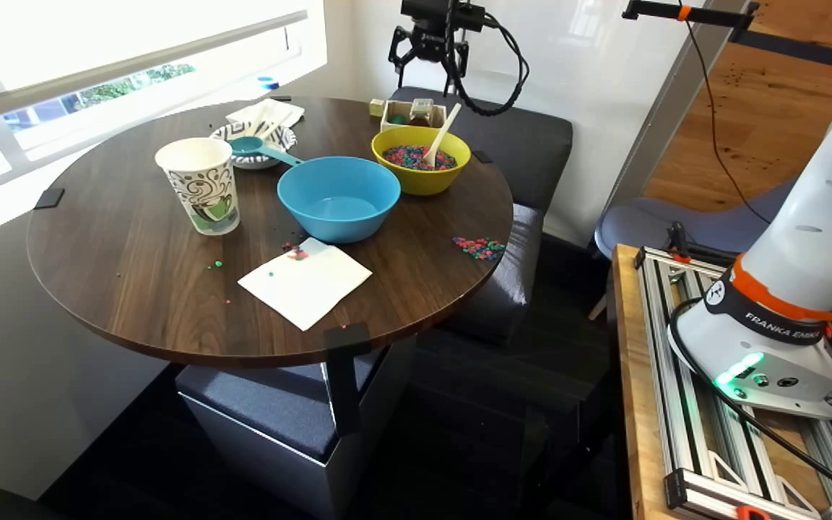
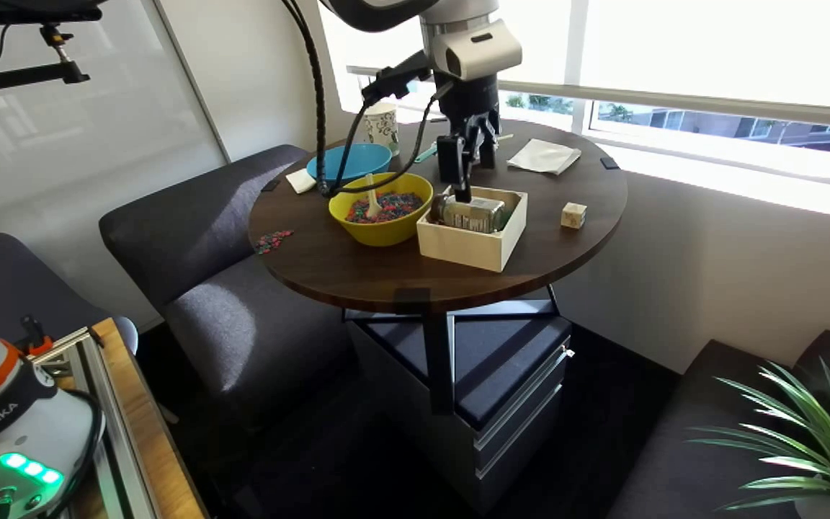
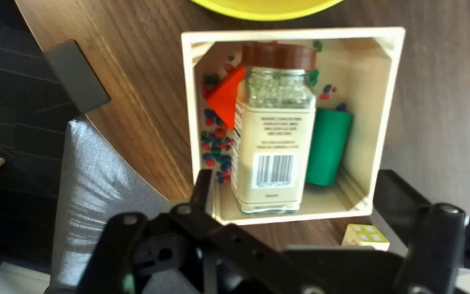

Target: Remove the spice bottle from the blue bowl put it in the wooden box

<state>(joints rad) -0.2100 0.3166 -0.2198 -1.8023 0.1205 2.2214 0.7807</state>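
The spice bottle (image 3: pixel 273 139) has a brown cap and a pale label with a barcode. It lies inside the wooden box (image 3: pixel 294 34), tilted, among small coloured pieces. The bottle (image 2: pixel 474 215) and the box (image 2: pixel 458 245) also show in an exterior view. The light-blue bowl (image 1: pixel 340 206) stands on the table with no bottle visible in it. My gripper (image 3: pixel 295 176) is open with nothing between its fingers. It hangs above the box, apart from the bottle, and shows in both exterior views (image 1: pixel 423 85) (image 2: pixel 475 178).
A yellow bowl (image 2: pixel 379 232) of coloured pieces with a spoon stands beside the box. A green cylinder (image 3: pixel 329 147) and a red block (image 3: pixel 226 97) lie in the box. A small cube (image 2: pixel 573 215), a paper cup (image 1: pixel 203 188) and a napkin (image 1: pixel 308 282) are on the table.
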